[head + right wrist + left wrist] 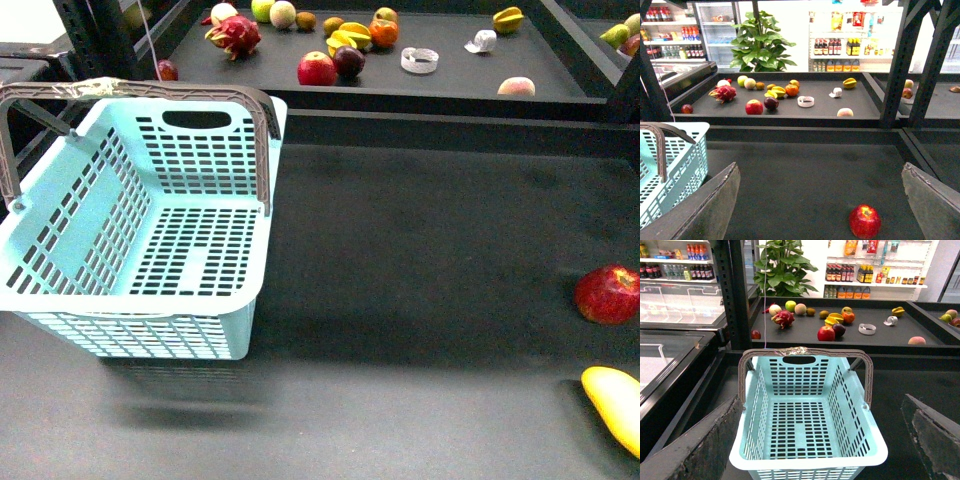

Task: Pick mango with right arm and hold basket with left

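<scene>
1. I count one large light blue slotted plastic basket (60, 215), standing on the dark bench (400, 300) at the left of the front view. Its two grey-brown handles (262, 150) are raised together.
2. One smooth yellow-orange mango (615, 405) lies on the bench at the lower right corner, cut off by the frame edge and well apart from the basket.
3. One round red apple (608, 294) sits just above the mango in the picture, near it but not touching.
4. My left pincer (821, 397) is spread wide and holds nothing; the basket lies just beyond its fingers.
5. My right pincer (820, 164) is spread just as wide and holds nothing; it hangs over the bench with the apple ahead of it.
</scene>
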Robot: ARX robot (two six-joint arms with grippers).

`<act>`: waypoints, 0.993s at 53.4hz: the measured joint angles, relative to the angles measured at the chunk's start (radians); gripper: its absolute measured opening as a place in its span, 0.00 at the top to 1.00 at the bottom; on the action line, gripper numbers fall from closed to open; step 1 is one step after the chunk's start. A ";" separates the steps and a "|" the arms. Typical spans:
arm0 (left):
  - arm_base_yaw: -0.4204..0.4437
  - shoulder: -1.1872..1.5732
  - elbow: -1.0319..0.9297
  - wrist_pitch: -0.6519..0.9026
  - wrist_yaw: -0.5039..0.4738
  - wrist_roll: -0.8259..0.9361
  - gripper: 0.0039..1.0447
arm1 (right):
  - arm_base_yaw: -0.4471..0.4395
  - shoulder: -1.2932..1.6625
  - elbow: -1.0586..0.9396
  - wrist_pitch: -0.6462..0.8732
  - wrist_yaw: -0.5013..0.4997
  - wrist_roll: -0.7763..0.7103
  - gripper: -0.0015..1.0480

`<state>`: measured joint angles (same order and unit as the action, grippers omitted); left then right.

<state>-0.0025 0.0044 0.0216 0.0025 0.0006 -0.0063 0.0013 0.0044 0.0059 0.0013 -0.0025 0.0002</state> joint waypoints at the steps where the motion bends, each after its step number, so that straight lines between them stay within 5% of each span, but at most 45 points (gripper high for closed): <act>1: 0.000 0.000 0.000 0.000 0.000 0.000 0.08 | 0.000 0.000 0.000 0.000 0.000 0.000 0.08; 53: 0.000 0.000 0.000 0.000 0.000 0.000 0.08 | 0.000 0.000 0.000 0.000 0.000 0.000 0.08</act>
<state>-0.0025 0.0044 0.0216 0.0025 0.0002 -0.0063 0.0013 0.0044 0.0059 0.0013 -0.0025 0.0002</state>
